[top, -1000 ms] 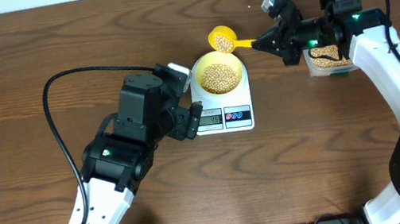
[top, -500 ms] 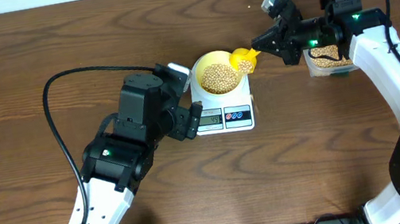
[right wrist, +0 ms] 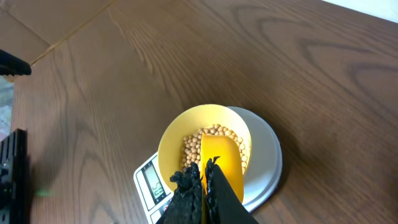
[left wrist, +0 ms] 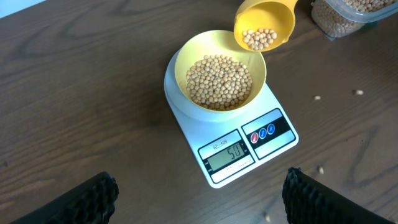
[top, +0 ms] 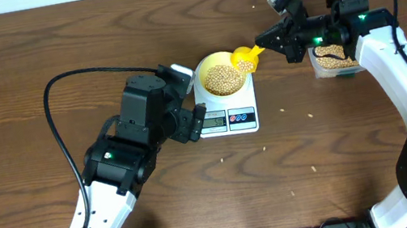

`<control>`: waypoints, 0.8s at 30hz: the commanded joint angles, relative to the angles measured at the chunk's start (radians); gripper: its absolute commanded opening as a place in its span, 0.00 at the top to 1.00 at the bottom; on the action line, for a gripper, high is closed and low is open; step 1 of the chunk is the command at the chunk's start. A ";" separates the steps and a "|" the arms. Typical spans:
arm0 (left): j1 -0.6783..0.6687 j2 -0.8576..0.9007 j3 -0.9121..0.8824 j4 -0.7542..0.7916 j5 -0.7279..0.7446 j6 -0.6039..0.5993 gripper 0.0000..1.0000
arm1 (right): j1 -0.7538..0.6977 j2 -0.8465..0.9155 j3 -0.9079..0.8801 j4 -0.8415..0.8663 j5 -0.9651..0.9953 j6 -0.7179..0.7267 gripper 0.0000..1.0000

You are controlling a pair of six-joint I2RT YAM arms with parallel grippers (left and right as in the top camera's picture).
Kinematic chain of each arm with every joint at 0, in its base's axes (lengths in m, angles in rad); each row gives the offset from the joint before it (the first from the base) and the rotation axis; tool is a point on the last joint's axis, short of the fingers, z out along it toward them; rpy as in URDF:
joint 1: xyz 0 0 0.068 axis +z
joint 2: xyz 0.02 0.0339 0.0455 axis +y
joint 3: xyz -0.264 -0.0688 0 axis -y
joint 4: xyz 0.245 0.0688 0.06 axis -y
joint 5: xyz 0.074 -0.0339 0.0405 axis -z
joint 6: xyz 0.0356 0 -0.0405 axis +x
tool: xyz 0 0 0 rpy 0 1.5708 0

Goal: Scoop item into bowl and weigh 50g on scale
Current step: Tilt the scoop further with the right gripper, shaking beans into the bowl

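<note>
Wood table [top: 15,62], pale-yellow bowl [left wrist: 184,62] of beans [left wrist: 219,81]

The left arm angles in from the lower left, the left gripper [top: 193,121] with jaws spread wide, while the right arm stretches leftward, the right gripper [top: 268,41] with jaws clamped on the yellow scoop [top: 245,58].

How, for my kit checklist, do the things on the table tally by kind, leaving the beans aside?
Bowls: 1 (yellow bowl)
Scales: 1 (white scale)
Scoops: 1 (yellow scoop)
Tubs: 1 (clear tub)
Total: 4
</note>
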 commanded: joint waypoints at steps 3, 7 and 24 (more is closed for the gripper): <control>0.002 0.002 -0.002 0.001 0.010 0.003 0.13 | -0.003 0.009 -0.005 0.013 -0.014 0.035 0.99; 0.002 0.002 -0.002 0.001 0.010 0.003 0.13 | -0.006 0.009 -0.005 0.041 -0.014 0.088 0.99; 0.002 0.002 -0.002 0.001 0.010 0.003 0.14 | -0.018 0.009 -0.005 0.064 -0.014 0.119 0.99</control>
